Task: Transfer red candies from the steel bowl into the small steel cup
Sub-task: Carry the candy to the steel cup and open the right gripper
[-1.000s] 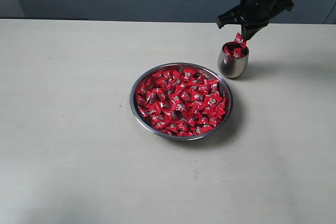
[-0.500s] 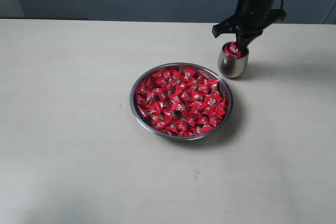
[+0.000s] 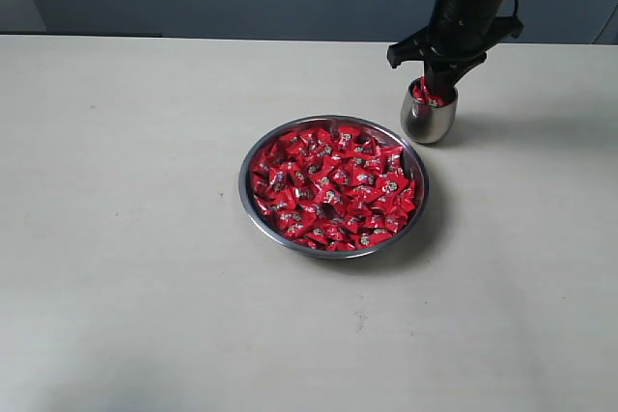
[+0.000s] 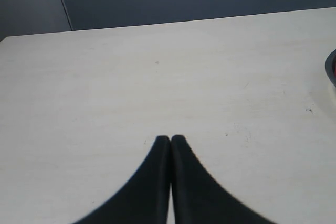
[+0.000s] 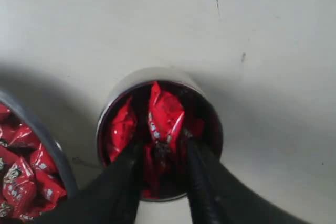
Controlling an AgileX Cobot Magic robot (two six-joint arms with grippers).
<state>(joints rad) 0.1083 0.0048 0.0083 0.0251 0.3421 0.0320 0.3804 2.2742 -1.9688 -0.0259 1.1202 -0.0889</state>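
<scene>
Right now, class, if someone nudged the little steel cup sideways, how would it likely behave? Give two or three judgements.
The cup would probably rock or tip easily: its rounded sides curve in to a narrow base. Its polished metal looks slippery, so it may slide on the smooth table. The candies piled near its rim would likely spill.

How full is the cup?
Nearly full: red candies are piled inside the upright cup to about its rim, with one standing on end among them.
</scene>
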